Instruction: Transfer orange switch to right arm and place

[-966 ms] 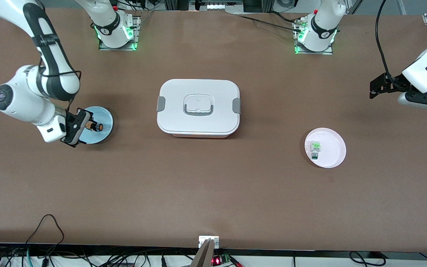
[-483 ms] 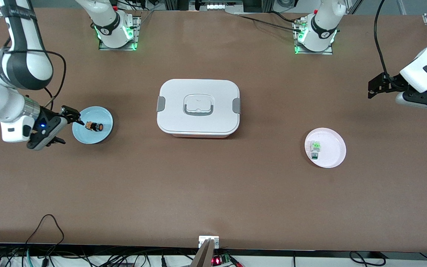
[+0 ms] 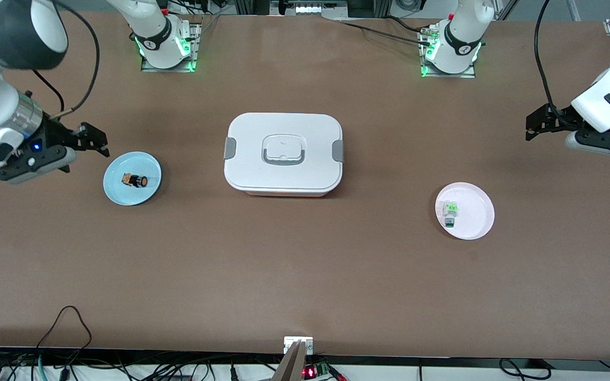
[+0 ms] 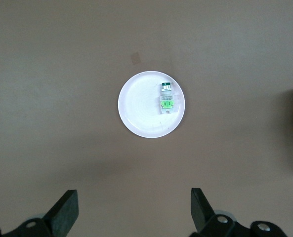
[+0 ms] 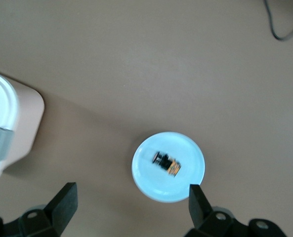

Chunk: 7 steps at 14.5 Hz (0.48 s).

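While I am lifting my right gripper (image 3: 90, 142), fingers spread wide and empty, away from the blue plate (image 3: 117, 189), the orange switch (image 3: 135, 180) is lying released there near the counter's right-arm edge; placement looks done. My left gripper (image 3: 538, 124) is waiting wide open over its end.

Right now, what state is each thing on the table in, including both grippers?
orange switch: lying on its side on the blue plate, not gripped
white-and-green part: lying on the white plate
lidded box: closed
right gripper: open, empty
left gripper: open, empty
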Motion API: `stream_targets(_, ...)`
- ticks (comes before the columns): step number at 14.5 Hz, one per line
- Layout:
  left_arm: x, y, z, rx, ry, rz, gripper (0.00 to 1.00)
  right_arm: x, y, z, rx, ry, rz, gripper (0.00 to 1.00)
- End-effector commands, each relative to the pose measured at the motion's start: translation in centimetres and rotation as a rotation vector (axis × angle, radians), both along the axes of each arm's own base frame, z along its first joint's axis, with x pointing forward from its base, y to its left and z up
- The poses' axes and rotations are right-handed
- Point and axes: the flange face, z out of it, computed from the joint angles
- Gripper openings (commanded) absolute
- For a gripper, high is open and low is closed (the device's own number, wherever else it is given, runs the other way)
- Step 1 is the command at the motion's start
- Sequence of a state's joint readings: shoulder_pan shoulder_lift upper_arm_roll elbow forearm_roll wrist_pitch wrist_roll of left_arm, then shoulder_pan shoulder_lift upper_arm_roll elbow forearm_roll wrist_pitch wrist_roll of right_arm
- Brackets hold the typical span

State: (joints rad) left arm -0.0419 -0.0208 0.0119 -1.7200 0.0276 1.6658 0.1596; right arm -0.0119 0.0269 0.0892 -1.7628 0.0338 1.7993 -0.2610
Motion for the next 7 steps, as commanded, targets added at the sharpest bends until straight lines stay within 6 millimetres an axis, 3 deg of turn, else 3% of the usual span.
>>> stream_targets(1, -0.1, -0.2, 0.3, 0.018, -0.004, 0.003, 1.00, -0.4, 0.2, 4.9, -0.026, 0.024, -0.119, 1.00)
stream_targets(5, -0.1, -0.2, 0.3, 0.018, -0.004, 0.003, 1.00, -1.0, -0.9, 9.2, -0.019, 0.014, -0.273, 1.00)
stream_targets(7, -0.1, -0.2, 0.3, 0.018, -0.004, 0.003, 1.00, -1.2, -3.0, 10.6, -0.013, 0.010, -0.311, 1.00)
